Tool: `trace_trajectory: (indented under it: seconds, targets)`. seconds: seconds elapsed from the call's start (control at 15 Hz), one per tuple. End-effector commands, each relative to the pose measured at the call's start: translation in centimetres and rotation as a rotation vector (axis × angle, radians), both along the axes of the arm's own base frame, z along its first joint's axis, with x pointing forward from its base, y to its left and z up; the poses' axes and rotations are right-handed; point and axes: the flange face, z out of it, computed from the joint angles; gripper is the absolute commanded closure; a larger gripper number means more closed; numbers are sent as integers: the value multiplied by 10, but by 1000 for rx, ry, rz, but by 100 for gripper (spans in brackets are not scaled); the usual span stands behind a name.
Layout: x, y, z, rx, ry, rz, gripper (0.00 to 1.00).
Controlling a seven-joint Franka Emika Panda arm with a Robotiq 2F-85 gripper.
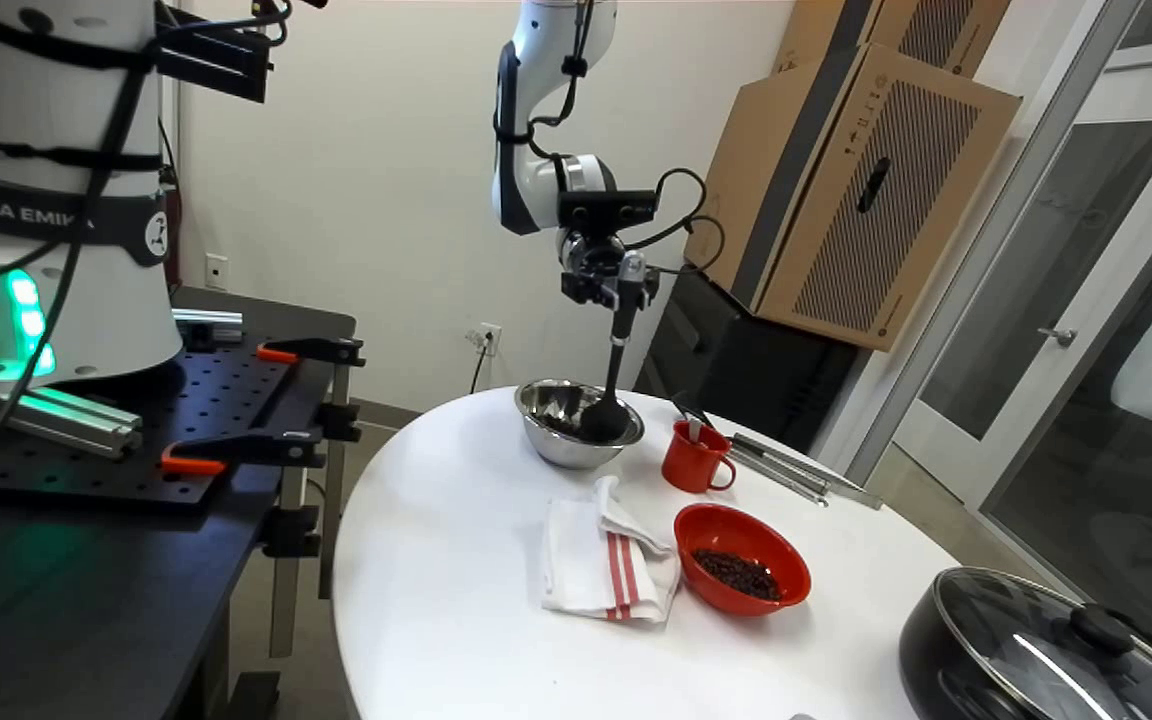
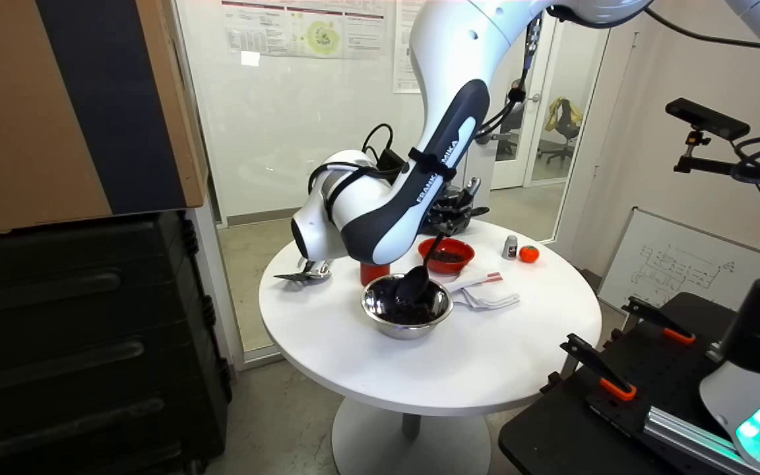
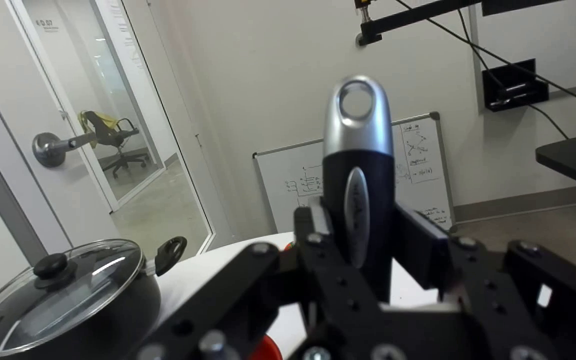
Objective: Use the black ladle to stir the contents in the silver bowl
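- Pincer [image 3: 365, 230]: its two fingers squeeze the handle of the black ladle [image 1: 603, 420], one on each side.
- The black ladle leans a little, with a grey end at the top and its round scoop down inside the silver bowl [image 1: 576, 456].
- That silver bowl sits on the round white tabletop [image 1: 436, 560], and dark stuff [image 2: 408, 315] lies in it near the scoop.
- A red cup [image 1: 688, 464] stands near the silver bowl, with a grey tip [image 1: 694, 430] sticking up out of it.
- Some metal tools [image 1: 786, 470] lie near the red cup.
- A white cloth [image 1: 576, 560] with red stripes lies folded just beside a red bowl [image 1: 726, 528].
- Little dark bits [image 1: 736, 573] lie in the red bowl.
- In an exterior view, a grey shaker [image 2: 510, 247] stands just beside a red tomato [image 2: 528, 254].
- Farther along sits a big black pot [image 1: 936, 660] with a see-through lid [image 1: 1016, 620] on it.
- Way back stands an office chair [image 3: 104, 130].
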Motion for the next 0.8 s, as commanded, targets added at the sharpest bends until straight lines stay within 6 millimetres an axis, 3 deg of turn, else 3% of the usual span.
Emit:
trace_trajectory:
  seconds: [0.0,0.27,0.73]
  targets:
    - [-2,10,30,-10,-42,31,92]
    - [-5,19,54,-127,-15,59,92]
    - [-16,27,72,-356,52,125,92]
